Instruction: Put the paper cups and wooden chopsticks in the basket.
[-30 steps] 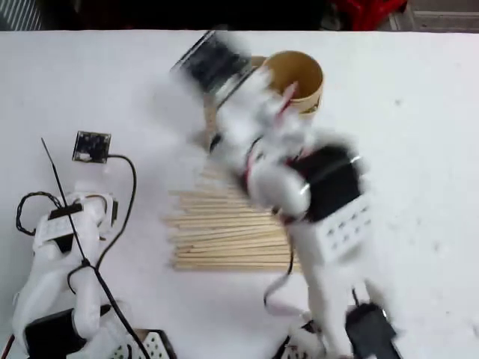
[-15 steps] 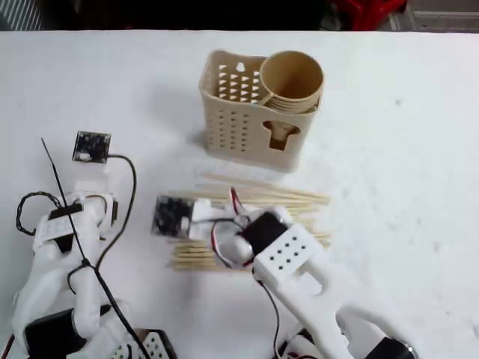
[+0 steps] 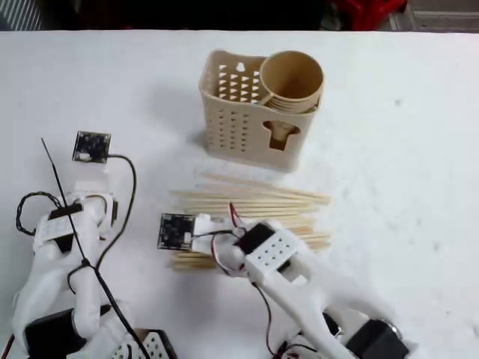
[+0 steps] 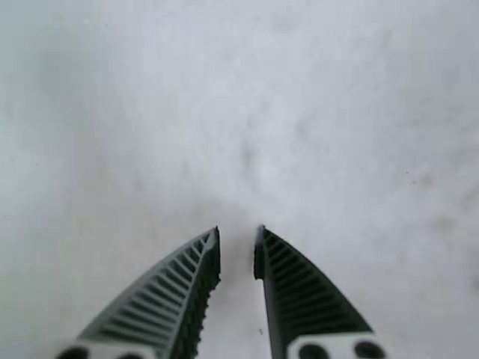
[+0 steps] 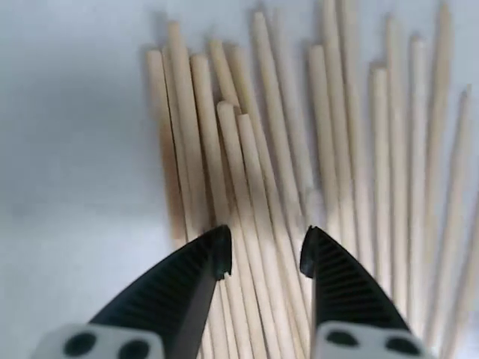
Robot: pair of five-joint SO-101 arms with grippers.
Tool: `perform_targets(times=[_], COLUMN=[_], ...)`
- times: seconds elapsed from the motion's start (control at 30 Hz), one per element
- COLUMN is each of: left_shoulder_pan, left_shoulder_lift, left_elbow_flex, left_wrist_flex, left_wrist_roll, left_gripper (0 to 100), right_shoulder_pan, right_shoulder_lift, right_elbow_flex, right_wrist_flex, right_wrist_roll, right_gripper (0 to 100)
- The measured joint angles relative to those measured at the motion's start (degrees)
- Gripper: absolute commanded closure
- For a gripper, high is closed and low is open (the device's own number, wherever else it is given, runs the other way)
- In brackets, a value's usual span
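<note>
Wooden chopsticks (image 3: 258, 200) lie in a loose, roughly parallel heap on the bench (image 3: 404, 149), just in front of the basket (image 3: 238, 129) and apart from it. The paper cups (image 3: 292, 78) already sit nested in one end of the basket, so by my reading the cup half of the task is done and the chopstick half is in hand. The right arm is low over the near edge of the heap. In its wrist view the right end effector (image 5: 264, 251) is spread, with the blunt ends of several chopsticks (image 5: 247, 164) lying between and beyond its fingers, and nothing is pinched yet. The left end effector (image 4: 236, 250) is all but pressed together, a sliver of bare bench between its tips, holding nothing and well away from the sticks. The next move probably calls for lowering the right end effector until its fingers straddle a few sticks, then squeezing across them. The sticks are thin, round and overlapping, so some may roll or slip free, and a grasp nearer their middles would likely keep the bundle from tipping when it is lifted toward the basket.
</note>
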Motion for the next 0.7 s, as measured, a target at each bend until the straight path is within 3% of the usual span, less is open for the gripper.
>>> perform_targets(times=[0.17,0.7], left_shoulder_pan=[0.0,0.0], left_shoulder_lift=[0.0,0.0], left_elbow_flex=[0.0,0.0], left_wrist_flex=[0.0,0.0], left_wrist_roll=[0.0,0.0], left_gripper=[90,90], right_shoulder_pan=[1.3,3.8], right_shoulder_lift=[4.9,6.6], right_elbow_flex=[-1.3,-4.0], right_wrist_flex=[-1.0,-1.1], right_wrist_roll=[0.0,0.0], right_gripper=[93.9,98.2])
